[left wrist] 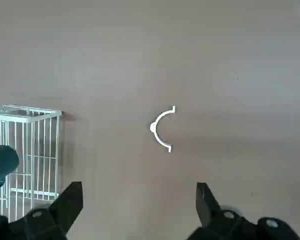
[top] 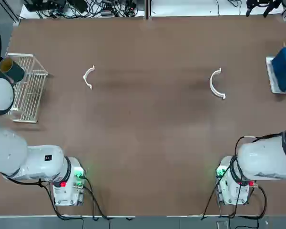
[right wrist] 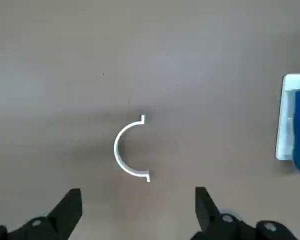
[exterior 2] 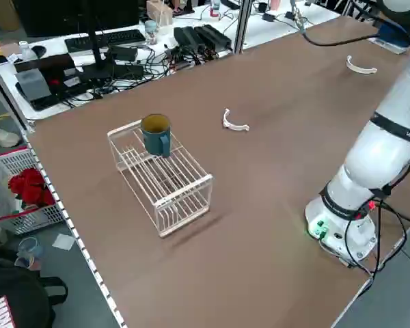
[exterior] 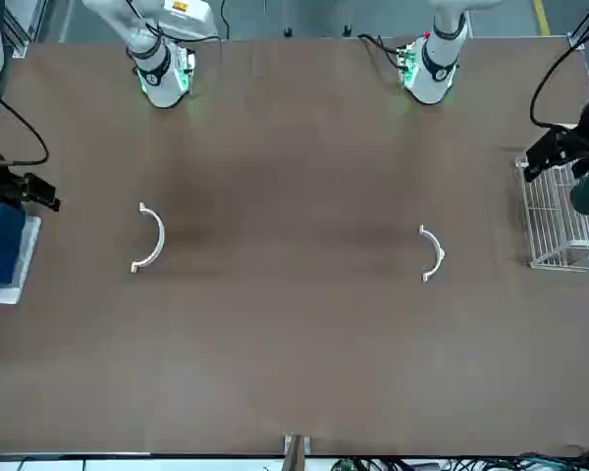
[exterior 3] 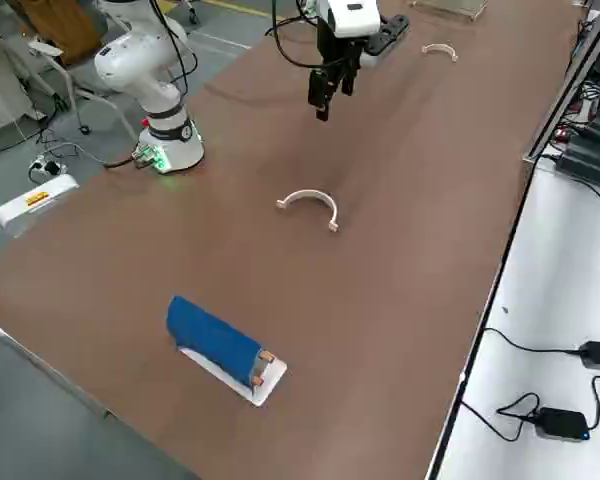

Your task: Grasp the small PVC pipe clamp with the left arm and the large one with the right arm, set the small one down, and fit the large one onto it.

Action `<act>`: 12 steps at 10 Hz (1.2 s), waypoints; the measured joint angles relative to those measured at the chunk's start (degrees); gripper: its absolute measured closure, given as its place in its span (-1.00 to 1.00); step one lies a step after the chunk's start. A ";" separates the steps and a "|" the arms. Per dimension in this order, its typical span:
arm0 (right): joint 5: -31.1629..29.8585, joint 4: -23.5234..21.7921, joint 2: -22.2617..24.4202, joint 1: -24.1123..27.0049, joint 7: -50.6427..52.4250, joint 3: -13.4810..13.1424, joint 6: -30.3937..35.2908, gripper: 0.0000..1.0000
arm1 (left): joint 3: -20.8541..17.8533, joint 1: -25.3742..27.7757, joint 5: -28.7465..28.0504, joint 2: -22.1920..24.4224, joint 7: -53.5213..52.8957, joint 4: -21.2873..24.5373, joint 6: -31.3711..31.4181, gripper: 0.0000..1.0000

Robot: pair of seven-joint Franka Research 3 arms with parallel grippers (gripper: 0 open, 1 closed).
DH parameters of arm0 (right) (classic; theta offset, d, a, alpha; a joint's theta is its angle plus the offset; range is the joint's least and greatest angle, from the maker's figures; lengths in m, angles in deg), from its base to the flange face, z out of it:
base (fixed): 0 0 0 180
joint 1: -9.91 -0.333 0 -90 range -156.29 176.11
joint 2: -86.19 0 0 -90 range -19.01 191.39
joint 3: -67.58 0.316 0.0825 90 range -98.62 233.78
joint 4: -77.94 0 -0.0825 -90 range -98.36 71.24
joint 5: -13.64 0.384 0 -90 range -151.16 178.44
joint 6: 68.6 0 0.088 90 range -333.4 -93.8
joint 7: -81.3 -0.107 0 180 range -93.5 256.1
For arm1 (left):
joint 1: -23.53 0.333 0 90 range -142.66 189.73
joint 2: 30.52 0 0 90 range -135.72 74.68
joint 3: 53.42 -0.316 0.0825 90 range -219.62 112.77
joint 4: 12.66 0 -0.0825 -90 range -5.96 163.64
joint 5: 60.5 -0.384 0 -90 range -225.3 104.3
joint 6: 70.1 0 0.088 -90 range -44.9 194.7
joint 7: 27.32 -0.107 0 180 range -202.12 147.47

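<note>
The small PVC pipe clamp [top: 88, 78] lies flat on the brown table's left half, also visible as a small white arc [left wrist: 160, 129] in the left wrist view. The large one [top: 217, 84] lies on the right half, at about the same distance from the bases. My left gripper [left wrist: 137, 202] hangs open high above the table, with the small clamp ahead of its fingers [left wrist: 70, 200]. My right gripper [right wrist: 137, 205] is open too, raised above the table, with the large clamp [right wrist: 127, 150] in front of its fingertips. Neither gripper holds anything.
A white wire rack [top: 27, 88] carrying a teal mug [exterior 2: 155, 133] stands at the table's left edge. A blue roll on a white tray [top: 281, 74] sits at the right edge. The two arm bases [top: 69, 183] stand at the near edge.
</note>
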 joint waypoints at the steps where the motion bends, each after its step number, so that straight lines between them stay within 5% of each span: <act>1: 0.00 0.01 0.19 0.00 -0.24 0.00 0.10 -1.00 | 0.00 0.00 0.00 -0.02 -0.03 0.01 0.00 -1.00; 5: 0.00 0.01 0.46 0.00 -0.59 0.04 0.11 -1.00 | -0.03 0.06 0.00 -1.74 -0.09 0.51 1.18 -1.00; 8: 0.26 -2.22 0.37 0.00 -2.75 0.08 -0.59 -1.00 | 0.28 -0.29 0.06 -6.66 0.14 4.57 10.29 -1.00; 12: 0.49 -14.00 -0.34 -1.48 -9.28 1.30 -14.75 -0.99 | 4.18 -0.92 0.04 -7.96 4.64 30.64 39.98 -0.88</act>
